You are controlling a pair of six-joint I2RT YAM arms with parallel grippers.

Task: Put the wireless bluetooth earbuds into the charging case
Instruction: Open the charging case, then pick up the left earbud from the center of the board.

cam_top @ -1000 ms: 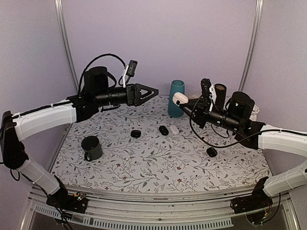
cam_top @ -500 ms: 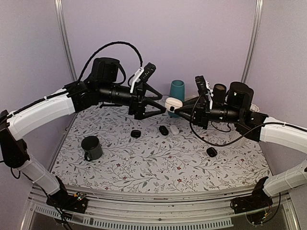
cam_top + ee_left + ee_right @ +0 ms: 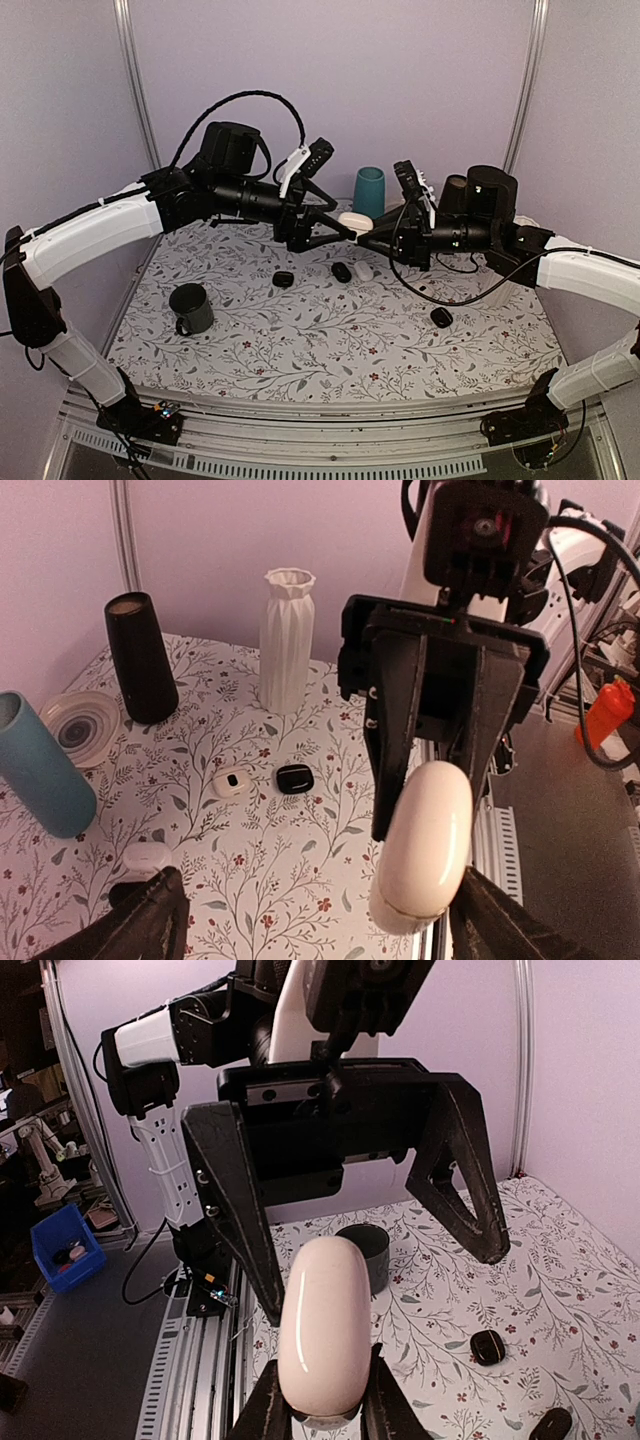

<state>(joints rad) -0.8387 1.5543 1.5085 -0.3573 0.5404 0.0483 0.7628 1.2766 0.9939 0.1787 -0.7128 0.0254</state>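
Centre of the top view, raised above the table (image 3: 300,335): the right gripper (image 3: 325,1412) pinches the white case (image 3: 322,1325) narrowly by one end, its free end pointing at the left gripper (image 3: 382,1285); the left jaws stand wide, one finger on each side of the case, one touching it; the case looks shut; likely step: presenting it for opening; next, the left jaws would need to close squarely on the free end without twisting it loose.
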